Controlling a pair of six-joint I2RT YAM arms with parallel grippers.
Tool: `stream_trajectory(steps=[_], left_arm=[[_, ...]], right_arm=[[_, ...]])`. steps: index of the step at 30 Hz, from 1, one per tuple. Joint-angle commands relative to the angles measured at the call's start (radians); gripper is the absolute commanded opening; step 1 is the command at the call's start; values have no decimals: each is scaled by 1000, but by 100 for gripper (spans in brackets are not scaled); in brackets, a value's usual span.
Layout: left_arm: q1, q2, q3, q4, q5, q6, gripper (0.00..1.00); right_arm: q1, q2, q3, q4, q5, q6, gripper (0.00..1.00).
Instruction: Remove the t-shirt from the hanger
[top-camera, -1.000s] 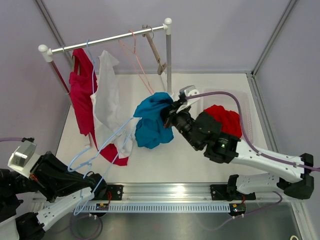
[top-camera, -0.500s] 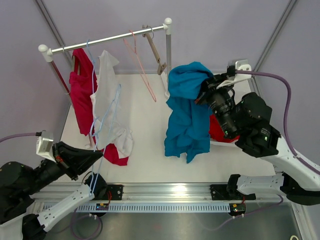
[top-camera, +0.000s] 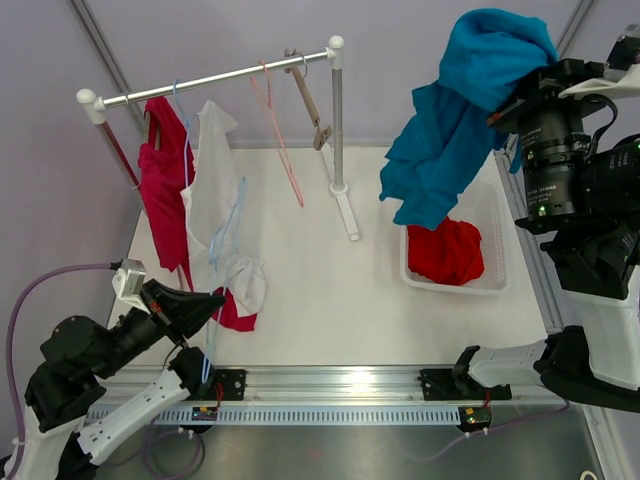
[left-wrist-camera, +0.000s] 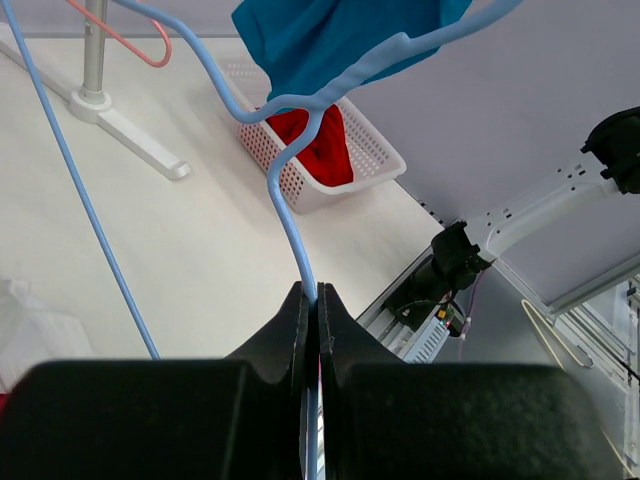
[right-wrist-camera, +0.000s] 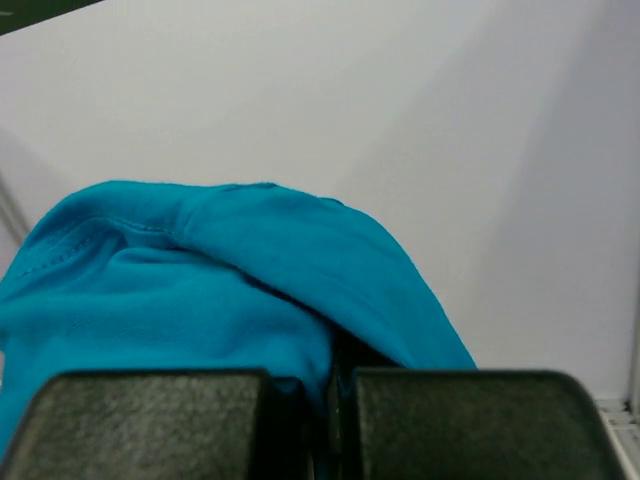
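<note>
**Teal T-Shirt Off the Hanger, Held High Over the Basket**

White tabletop (top-camera: 300, 280) boxed in by pale lilac walls, seen from above. Across the far side, from ten to twelve o'clock, a metal garment rail with white end caps (top-camera: 215, 78).

At ten o'clock, hanging from the rail's left end, a limp red garment (top-camera: 160, 200). Just beside it on the right, a white garment (top-camera: 212, 190) drooping to the table. Further along the rail toward twelve o'clock, a thin pink wire hanger (top-camera: 281, 128) and then a brown wooden hanger (top-camera: 312, 105), both bare.

At eight o'clock, the left gripper (left-wrist-camera: 310, 300), jaws clenched on a shoulder wire of a light-blue wire hanger (left-wrist-camera: 288, 225). No cloth on that hanger; its hook end tilted up in front of the white garment.

At three o'clock, a white plastic mesh basket (top-camera: 455, 289) on the table's right side, with a crumpled red cloth (top-camera: 445, 250) lying inside.

At one to two o'clock, the teal cotton t-shirt (top-camera: 460, 120), bunched at the top and dangling in loose folds, well apart from the light-blue wire hanger. Lowest folds overlapping the far end of the basket in the overhead view.

At the far right, the right gripper (right-wrist-camera: 335, 395), fingers pinched together on a fold at the top of the t-shirt, holding it up in the air.
</note>
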Motion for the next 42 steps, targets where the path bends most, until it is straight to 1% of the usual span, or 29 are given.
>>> stream_trajectory(steps=[1, 3, 4, 6, 8, 9, 10, 12, 13, 15, 16, 17, 18, 19, 20, 22, 24, 26, 28, 29, 30, 31, 32, 34, 35, 36, 37, 38, 42], left_arm=[[-1, -15, -34, 129, -26, -23, 0], [-1, -15, -54, 140, -22, -34, 0], [-1, -15, -57, 148, -14, -36, 0], [-1, -15, -64, 149, -13, -40, 0], [-1, -18, -71, 149, -14, -45, 0], [-1, -19, -73, 149, -13, -46, 0], [-2, -19, -76, 149, -14, -49, 0], [-1, -22, -80, 149, -14, -56, 0], [-1, -24, -81, 152, -17, -57, 0], [-1, -28, -88, 155, -17, -66, 0], [-2, -27, -91, 163, -19, -69, 0], [-1, -27, -99, 171, -22, -77, 0], [-1, -24, -102, 177, -22, -92, 0], [-1, -10, -100, 186, -20, -100, 0], [-1, -4, -94, 191, -22, -108, 0], [-2, 14, -85, 206, -26, -119, 0], [-1, 30, -62, 215, -28, -114, 0], [-2, 57, -47, 223, -28, -108, 0], [-1, 80, -38, 232, -25, -106, 0], [-1, 102, -36, 237, -28, -108, 0], [-1, 113, -36, 252, -29, -109, 0], [-1, 120, -35, 260, -39, -112, 0], [-1, 131, -33, 266, -40, -115, 0], [-1, 160, -13, 274, -69, -122, 0], [-1, 166, -8, 277, -75, -123, 0], [-1, 176, -7, 286, -82, -123, 0], [-1, 177, -7, 290, -92, -123, 0], [-1, 179, -8, 294, -94, -125, 0], [-1, 174, -11, 309, -111, -126, 0]], right_arm=[[-58, 65, 32, -14, 59, -166, 0], [-109, 62, -6, -15, 50, -142, 0], [-137, 56, -59, -20, 28, -122, 0], [-236, 27, -130, -31, -2, -41, 0], [-333, 4, -253, -37, -57, 48, 0], [-357, -27, -306, -26, -68, 68, 0], [-376, -40, -422, 12, -71, 82, 0], [-433, -83, -533, 40, -69, 146, 0], [-447, -97, -657, 52, -71, 171, 0], [-485, -145, -789, 107, -63, 273, 0], [-497, -162, -910, 115, -75, 324, 0], [-509, -179, -966, 115, -77, 435, 0], [-513, -220, -1027, 115, -65, 497, 0], [-513, -243, -1142, 112, -43, 559, 0], [-513, -266, -1199, 117, -40, 672, 0], [-514, -323, -1352, 120, -4, 771, 0], [-514, -350, -1411, 69, 71, 919, 0], [-514, -372, -1477, 0, 95, 1036, 0], [-514, -378, -1527, -39, 107, 1114, 0], [-514, -367, -1540, -41, 106, 1121, 2], [-513, -358, -1548, -47, 104, 1128, 5], [-513, -349, -1542, -88, 105, 1144, 16], [-514, -340, -1535, -110, 107, 1162, 21], [-514, -353, -1499, -196, 110, 1167, 44], [-513, -401, -1489, -211, 106, 1138, 62], [-513, -441, -1468, -225, 68, 1112, 71], [-514, -479, -1459, -238, 44, 1080, 75], [-513, -567, -1450, -242, 14, 1025, 78], [-513, -743, -1378, -270, -175, 918, 83]])
